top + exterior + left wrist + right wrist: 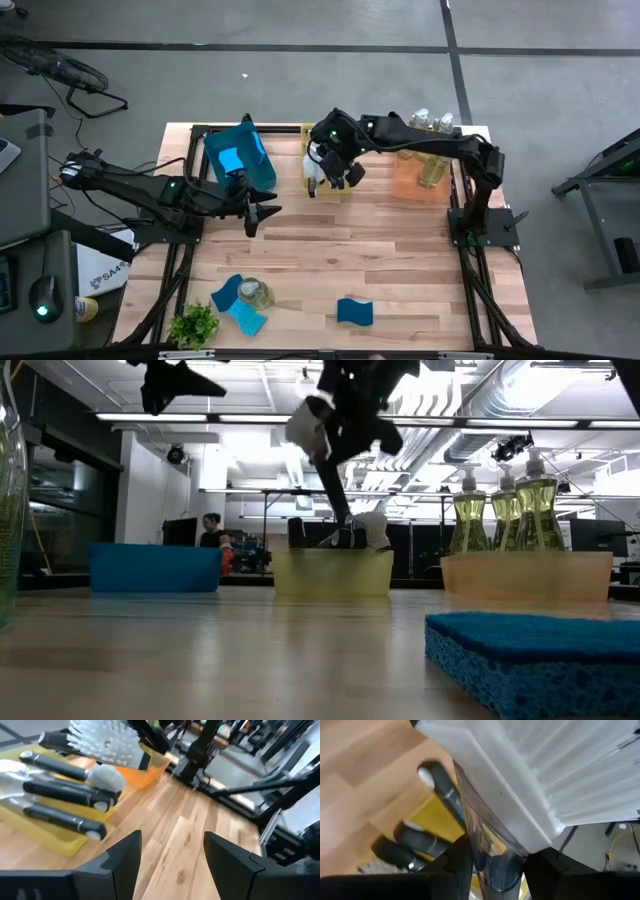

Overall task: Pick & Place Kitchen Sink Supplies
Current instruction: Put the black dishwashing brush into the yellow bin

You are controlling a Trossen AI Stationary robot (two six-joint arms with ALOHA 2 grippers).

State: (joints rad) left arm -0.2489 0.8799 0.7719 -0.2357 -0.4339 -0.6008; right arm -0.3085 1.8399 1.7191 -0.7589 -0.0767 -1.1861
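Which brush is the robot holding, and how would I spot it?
Look to the yellow bin at the table's far edge, between the blue bin and the orange bin. Above it the right gripper clamps a dish brush. Unlike the brushes lying in the bin, it hangs in the air.

Three blue sponges (354,311) on table, two more in blue bin (240,158). Three bins. Four brushes (70,795) seen. Three soap bottles (505,510) upper right, one bottle (254,293) lower left. One plant (193,325).

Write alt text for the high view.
The right pincer holds a dish brush over the yellow bin, while the left pincer hovers open beside the blue bin. Blue sponges lie on the wooden table near a small plant.
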